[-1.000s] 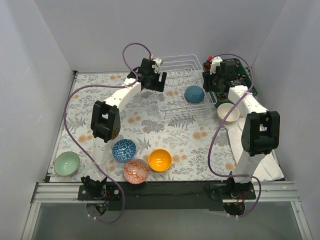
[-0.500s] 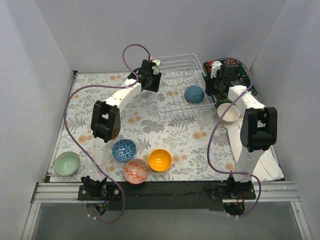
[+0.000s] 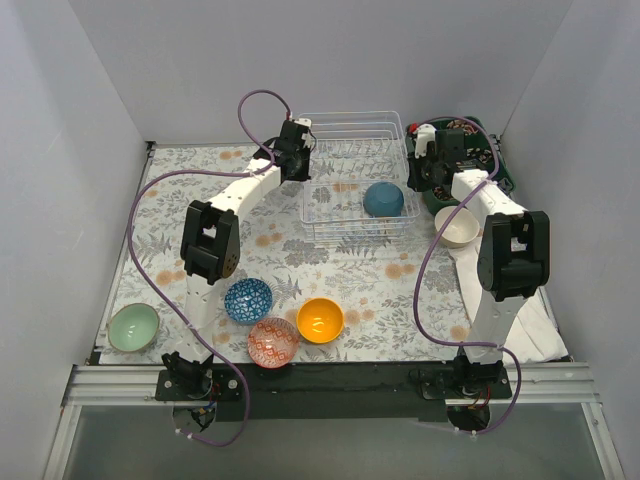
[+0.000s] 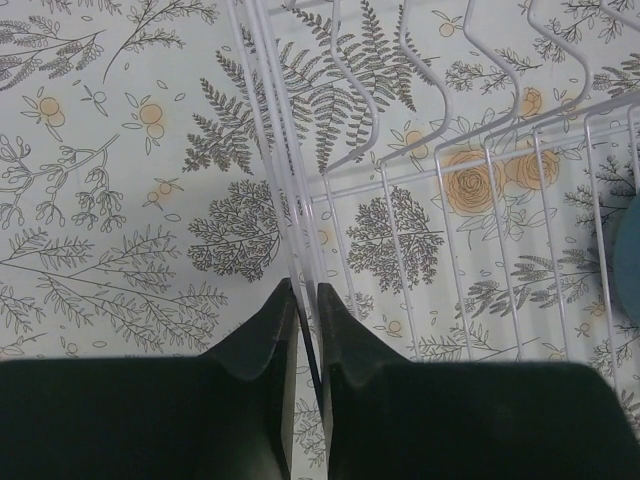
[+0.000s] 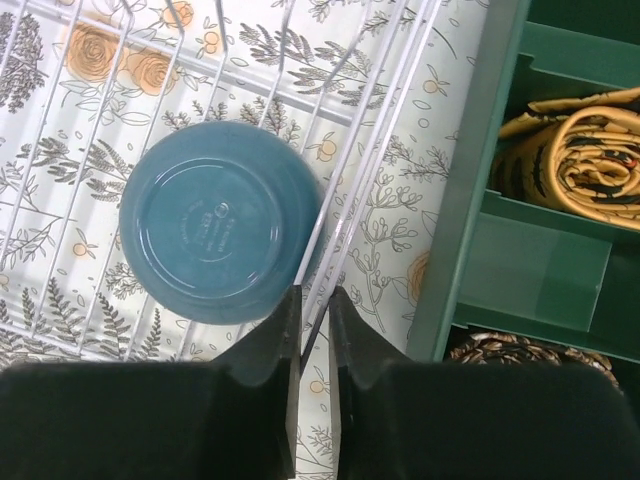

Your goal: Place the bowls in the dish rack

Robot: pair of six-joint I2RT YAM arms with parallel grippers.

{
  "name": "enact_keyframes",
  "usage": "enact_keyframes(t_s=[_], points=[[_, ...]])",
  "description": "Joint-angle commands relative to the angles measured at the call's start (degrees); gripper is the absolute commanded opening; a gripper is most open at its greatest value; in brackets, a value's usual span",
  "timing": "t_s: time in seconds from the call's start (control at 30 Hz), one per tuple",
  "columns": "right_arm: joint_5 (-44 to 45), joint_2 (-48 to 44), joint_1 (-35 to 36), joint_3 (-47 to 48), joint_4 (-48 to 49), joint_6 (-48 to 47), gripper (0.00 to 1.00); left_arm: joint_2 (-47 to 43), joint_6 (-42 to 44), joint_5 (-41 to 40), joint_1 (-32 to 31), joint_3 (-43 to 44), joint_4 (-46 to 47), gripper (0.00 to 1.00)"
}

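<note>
1. Dish rack (image 3: 340,210): white wire basket spanning the gap between both grippers;
2. Left gripper (image 4: 305,290): fingers narrow, pinching the rack's left rim wire;
3. Right gripper (image 5: 312,292): fingers narrow, pinching the right rim wire;
4. Blue bowl (image 5: 215,220): base up inside the rack, just left of the right fingers.

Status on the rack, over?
Left gripper, right gripper: jaws shut on dish rack rim wires. Blue bowl inside, upside down. Orange bowl and four more outside.

Six bowls (image 3: 320,320), one rack (image 3: 335,207), one tray (image 5: 520,270)
</note>
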Motion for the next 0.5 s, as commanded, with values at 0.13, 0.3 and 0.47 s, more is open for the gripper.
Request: enact_keyframes(t_s=[0.13,0.3,0.47], points=[[-1.69,-3.23,-0.63,2.33,1.12,-0.86,0.01,-5.28,5.51,1.89,-0.54,-1.18,-0.91,0.0],[-2.04,-5.6,1.48,2.33,2.17,-0.95,0.01,-5.28,5.34,0.21,-1.33,1.1,0.5,0.0],[-2.22,-8.77,4.02,0.57,2.09,-0.95,0.01,-7.12,5.25,-1.54,-1.95,0.76,0.68,0.0]])
